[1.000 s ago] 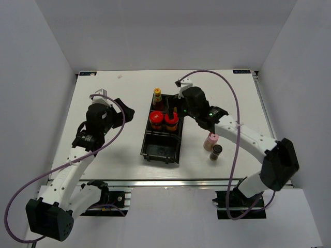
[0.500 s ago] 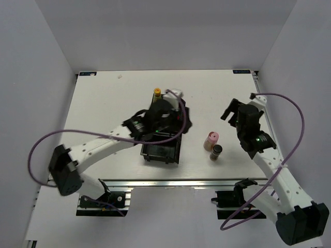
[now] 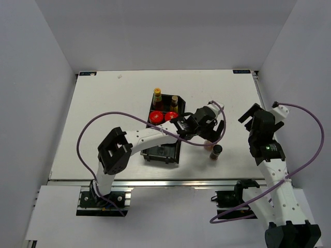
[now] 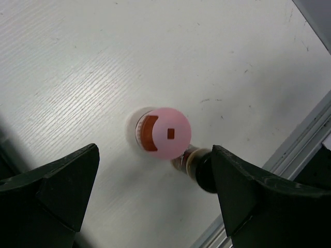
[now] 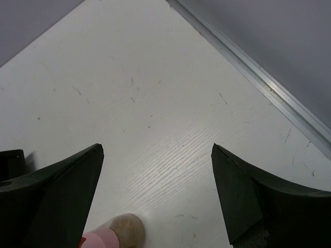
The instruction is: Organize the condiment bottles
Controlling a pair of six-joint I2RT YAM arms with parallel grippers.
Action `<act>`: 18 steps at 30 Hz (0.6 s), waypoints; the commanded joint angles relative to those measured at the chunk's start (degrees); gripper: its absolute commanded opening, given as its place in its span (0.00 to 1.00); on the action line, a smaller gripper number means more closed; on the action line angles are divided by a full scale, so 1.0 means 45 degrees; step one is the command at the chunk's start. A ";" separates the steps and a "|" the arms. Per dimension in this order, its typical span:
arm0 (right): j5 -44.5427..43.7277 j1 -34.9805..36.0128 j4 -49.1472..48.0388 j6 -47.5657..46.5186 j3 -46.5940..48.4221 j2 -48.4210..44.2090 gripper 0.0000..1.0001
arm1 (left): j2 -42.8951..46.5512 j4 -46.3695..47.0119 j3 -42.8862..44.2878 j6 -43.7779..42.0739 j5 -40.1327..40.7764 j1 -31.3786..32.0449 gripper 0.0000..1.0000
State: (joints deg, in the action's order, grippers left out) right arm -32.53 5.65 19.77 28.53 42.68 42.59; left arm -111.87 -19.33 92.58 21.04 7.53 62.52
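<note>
In the left wrist view a pink-capped bottle (image 4: 166,133) stands upright on the white table, with a black-capped bottle (image 4: 202,168) touching or almost touching it. My left gripper (image 4: 155,150) hovers open above them, and the pink cap lies between its fingers. From above, the left gripper (image 3: 213,132) covers most of the pink-capped bottle (image 3: 209,144), and the black-capped bottle (image 3: 215,151) stands free. Two red-lidded jars (image 3: 155,117) (image 3: 170,117) and two slim brown bottles (image 3: 156,95) (image 3: 174,102) sit in the black bin (image 3: 146,147). My right gripper (image 3: 250,114) is open and empty at the right.
The bin's near compartment (image 3: 161,150) holds nothing. In the right wrist view, open fingers frame bare table, the pink-capped bottle (image 5: 116,235) sits at the bottom edge, and the table's metal rail (image 5: 248,67) runs along the wall. The left arm reaches across the bin.
My left gripper has swung right from above the bin to above the pink-capped bottle. The right gripper has drawn back a little further right. Both stay open.
</note>
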 commanded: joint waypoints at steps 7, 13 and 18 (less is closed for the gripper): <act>0.0824 -0.0142 -0.0448 -0.0110 -0.0304 0.0087 0.89 | -0.0940 -0.0254 0.1420 -0.0105 0.0299 0.0188 0.98; 0.0901 -0.0181 -0.0546 -0.0130 -0.0362 0.0145 0.89 | -0.1271 -0.0216 0.1401 -0.0046 0.0202 0.0208 0.98; 0.0921 -0.0201 -0.0565 -0.0130 -0.0382 0.0145 0.89 | -0.1642 -0.0215 0.1634 -0.0007 0.0377 0.0247 0.98</act>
State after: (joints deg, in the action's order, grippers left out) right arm -28.32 5.15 19.55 28.27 41.34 43.59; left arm -118.56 -20.18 97.38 21.02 8.27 63.16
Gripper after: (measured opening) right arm 0.895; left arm 0.980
